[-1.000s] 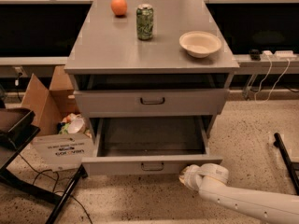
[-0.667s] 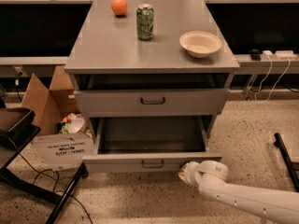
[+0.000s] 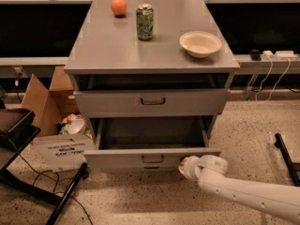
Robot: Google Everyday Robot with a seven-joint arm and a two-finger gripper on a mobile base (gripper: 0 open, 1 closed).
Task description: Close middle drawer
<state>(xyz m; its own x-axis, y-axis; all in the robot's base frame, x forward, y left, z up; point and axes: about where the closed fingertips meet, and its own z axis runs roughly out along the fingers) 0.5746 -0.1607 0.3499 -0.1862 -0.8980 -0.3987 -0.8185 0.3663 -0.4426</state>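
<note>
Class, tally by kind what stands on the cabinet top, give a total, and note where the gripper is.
Orange: 1
Green can: 1
Bowl: 1
Total: 3
The gripper is low down, at the front of the open middle drawer, to the right of its handle.

1. The arm is a thick, smooth, off-white tube with a rounded surface.
2. A bulging collar of the same off-white forms the wrist.
3. The gripper is pale cream and lumpy. It sits low in the view, right of centre, at the arm's end.
</note>
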